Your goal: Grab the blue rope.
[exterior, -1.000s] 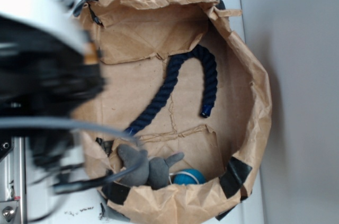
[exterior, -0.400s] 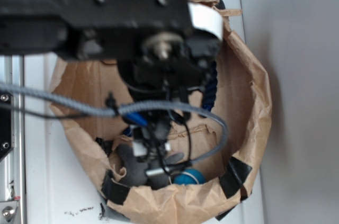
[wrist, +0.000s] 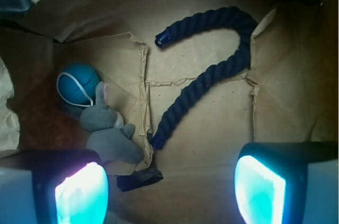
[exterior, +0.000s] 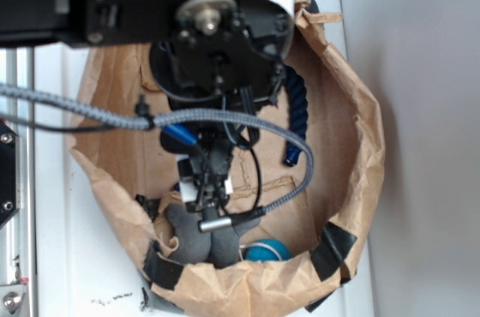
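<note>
**Gripper above the paper bag, the blue rope lying free on its floor**

The brown paper bag [exterior: 360, 182] is the biggest thing and serves as the landmark; its crumpled walls make a round rim, and black tape patches [exterior: 334, 246] sit on the rim at the lower side in the exterior view; the bag stands on a white surface [exterior: 52, 257].

The robot arm [exterior: 150, 2] reaches over the bag from the upper left of the exterior view and hides most of the bag's floor; a grey braided cable [exterior: 247, 118] loops from the arm across the bag's middle.

The blue rope [wrist: 212, 70] lies flat on the floor of the bag, bent in a hook shape; in the wrist view both shiny blue ends show, one near the middle of the floor and one toward the bag's far wall; in the exterior view only a part of it [exterior: 298, 111] shows past the arm; nothing touches it.

The gripper [wrist: 169, 181] hangs over the floor of the bag; its two fingertips [wrist: 79, 192] stand wide apart at the lower corners of the wrist view, with nothing between them.

The grey plush toy [wrist: 108, 134] lies against the bag's wall, well apart from the rope's curve and near its lower end; the teal ball [wrist: 78, 85] touches the toy, also at the bag's wall.
</note>
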Available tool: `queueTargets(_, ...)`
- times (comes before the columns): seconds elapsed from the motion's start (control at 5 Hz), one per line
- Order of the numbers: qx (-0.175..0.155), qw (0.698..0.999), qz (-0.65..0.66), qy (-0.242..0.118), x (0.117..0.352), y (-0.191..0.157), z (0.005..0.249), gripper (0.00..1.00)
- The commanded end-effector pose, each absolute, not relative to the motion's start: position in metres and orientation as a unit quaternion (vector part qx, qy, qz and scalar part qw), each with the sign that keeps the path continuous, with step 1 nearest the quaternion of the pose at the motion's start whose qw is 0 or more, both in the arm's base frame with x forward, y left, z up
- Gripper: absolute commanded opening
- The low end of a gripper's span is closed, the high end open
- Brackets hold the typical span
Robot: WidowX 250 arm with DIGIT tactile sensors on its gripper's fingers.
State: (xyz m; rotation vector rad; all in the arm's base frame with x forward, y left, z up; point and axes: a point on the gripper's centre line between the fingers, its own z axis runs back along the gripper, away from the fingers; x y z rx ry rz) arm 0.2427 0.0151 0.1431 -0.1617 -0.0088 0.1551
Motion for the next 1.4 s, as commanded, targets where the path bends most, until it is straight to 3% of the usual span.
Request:
queueTargets(0.0,-0.079,0.993,0.081,-0.026,0.243,0.018,0.153,1.00)
queueTargets(0.4,-0.104,0.984,0.119,-0.079,0.279,0.032,0.119,1.00)
queueTargets(0.6,-0.112,0.979,0.130,-0.113,0.285,0.029,0.097,1.00)
queueTargets(0.8,-0.107,0.978,0.134,-0.118,0.287,0.021,0.075,1.00)
queueTargets(1.2,-0.115,0.971,0.172,-0.118,0.281,0.019,0.059,1.00)
